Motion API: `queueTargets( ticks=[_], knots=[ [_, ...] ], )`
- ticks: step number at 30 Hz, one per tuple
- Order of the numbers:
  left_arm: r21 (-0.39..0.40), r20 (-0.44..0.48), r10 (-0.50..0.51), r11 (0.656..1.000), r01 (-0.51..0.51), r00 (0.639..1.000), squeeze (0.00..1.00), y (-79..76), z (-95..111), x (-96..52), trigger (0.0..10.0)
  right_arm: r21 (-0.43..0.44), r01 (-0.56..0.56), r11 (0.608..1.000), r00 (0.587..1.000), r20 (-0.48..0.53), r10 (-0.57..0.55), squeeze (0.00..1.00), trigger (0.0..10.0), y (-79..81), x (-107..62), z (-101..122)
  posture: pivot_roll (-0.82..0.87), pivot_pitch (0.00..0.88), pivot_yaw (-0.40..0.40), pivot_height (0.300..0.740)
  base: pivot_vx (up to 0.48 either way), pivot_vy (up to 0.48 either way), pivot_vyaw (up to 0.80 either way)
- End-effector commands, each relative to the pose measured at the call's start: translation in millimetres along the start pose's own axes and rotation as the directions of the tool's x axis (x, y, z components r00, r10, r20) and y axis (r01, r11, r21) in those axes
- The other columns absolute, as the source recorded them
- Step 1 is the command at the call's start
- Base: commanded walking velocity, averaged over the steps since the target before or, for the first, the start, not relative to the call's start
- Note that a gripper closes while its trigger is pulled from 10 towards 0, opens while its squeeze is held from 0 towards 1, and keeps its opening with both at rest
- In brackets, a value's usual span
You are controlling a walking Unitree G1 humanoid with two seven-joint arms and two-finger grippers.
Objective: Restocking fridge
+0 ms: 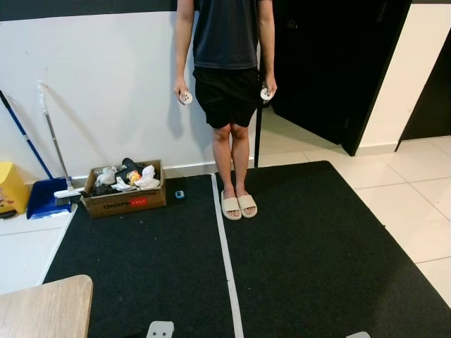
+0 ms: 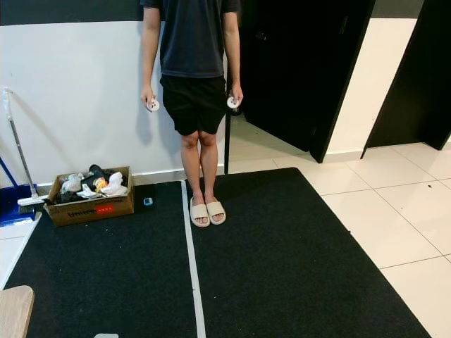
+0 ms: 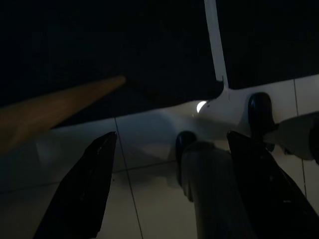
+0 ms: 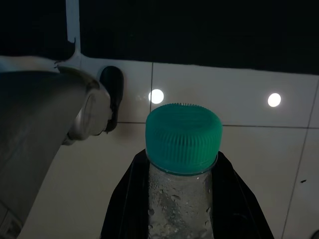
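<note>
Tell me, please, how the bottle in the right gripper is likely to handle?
The bottle looks wet with droplets, so probably slippery between the right gripper's fingers. Clear plastic likely flexes when squeezed. Its green cap appears closed, so spilling seems unlikely.

You are facing a person (image 2: 192,77) standing in pale slippers (image 2: 206,211) on the black mat (image 2: 296,260), a cardboard box (image 2: 88,195) sitting beside them.

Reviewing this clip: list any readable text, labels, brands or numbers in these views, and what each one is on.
Cardboard box by the wall: dark print and a red label on its front, too small and blurred to read.
Yellow container at the far left: a small mark on its side, unreadable.
Bottle with a green cap, between the right gripper's fingers: no label visible.
No text can be read.
</note>
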State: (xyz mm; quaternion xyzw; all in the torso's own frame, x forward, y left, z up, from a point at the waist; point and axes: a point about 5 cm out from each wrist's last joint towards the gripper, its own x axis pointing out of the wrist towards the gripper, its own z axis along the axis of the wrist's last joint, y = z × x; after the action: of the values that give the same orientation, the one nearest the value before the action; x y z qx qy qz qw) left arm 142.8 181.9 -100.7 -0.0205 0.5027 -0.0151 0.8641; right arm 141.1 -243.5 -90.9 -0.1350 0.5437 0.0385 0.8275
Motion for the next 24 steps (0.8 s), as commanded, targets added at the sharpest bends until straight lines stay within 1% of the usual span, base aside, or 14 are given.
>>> queueTargets(
  ticks=[1,3,4,7,12,16,19,21,24],
  knots=[
    [-0.007,-0.018,-0.006,1.0,0.005,1.0,0.0,-2.1,-6.4,-0.8,10.0,0.026,-0.009,1.0,1.0,-0.014,0.01,0.0,10.0,4.8,-0.1,-6.5,-0.09,0.0,0.023,0.734,0.0,0.0,0.0],
    [-0.005,-0.02,-0.008,1.0,0.008,1.0,0.0,-2.4,-7.5,-1.0,10.0,0.039,-0.017,0.999,1.0,-0.017,0.018,0.0,10.0,7.8,-0.1,-9.0,-0.09,0.0,0.022,0.734,0.0,0.0,0.0],
    [0.002,-0.024,-0.014,1.0,0.014,1.0,0.0,-3.3,-8.7,-1.1,10.0,0.04,-0.03,0.999,0.999,-0.024,0.031,0.0,10.0,13.2,0.0,-12.5,-0.09,0.0,0.022,0.734,0.0,0.0,0.0],
    [0.006,-0.025,-0.019,1.0,0.019,1.0,0.0,-4.7,-8.6,-0.9,10.0,0.027,-0.043,0.999,0.998,-0.035,0.044,0.0,10.0,17.2,0.0,-15.6,-0.09,0.0,0.023,0.734,0.0,0.0,0.0],
    [0.005,-0.011,-0.021,1.0,0.021,1.0,0.0,-4.7,-2.9,0.2,10.0,0.015,-0.034,0.999,0.999,-0.043,0.034,0.0,10.0,16.7,0.1,-15.6,-0.08,0.0,0.022,0.734,0.0,0.0,0.0],
    [0.009,-0.011,-0.021,1.0,0.021,1.0,0.0,-3.4,-2.9,0.0,10.0,0.019,-0.033,0.999,0.999,-0.043,0.033,0.0,10.0,17.5,0.2,-15.9,-0.08,0.0,0.026,0.734,0.0,0.0,0.0],
    [0.011,-0.013,-0.016,1.0,0.016,1.0,0.0,-0.6,-3.5,-0.6,10.0,0.023,-0.036,0.999,0.998,-0.049,0.037,0.0,10.0,17.8,-0.2,-18.2,-0.08,0.0,0.021,0.734,0.0,0.0,-0.75],
    [0.009,-0.017,-0.017,1.0,0.017,1.0,0.0,-0.7,-5.9,-1.0,10.0,0.037,-0.032,0.999,0.998,-0.047,0.034,0.0,10.0,16.8,-0.8,-21.0,-0.08,0.0,0.021,0.734,0.0,0.0,0.0],
    [0.007,-0.022,-0.018,1.0,0.018,1.0,0.0,-1.4,-8.4,-1.4,10.0,0.034,-0.034,0.999,0.998,-0.051,0.036,0.0,10.0,17.0,-1.1,-22.8,-0.08,0.0,0.02,0.734,0.0,0.0,0.0]
  ],
)
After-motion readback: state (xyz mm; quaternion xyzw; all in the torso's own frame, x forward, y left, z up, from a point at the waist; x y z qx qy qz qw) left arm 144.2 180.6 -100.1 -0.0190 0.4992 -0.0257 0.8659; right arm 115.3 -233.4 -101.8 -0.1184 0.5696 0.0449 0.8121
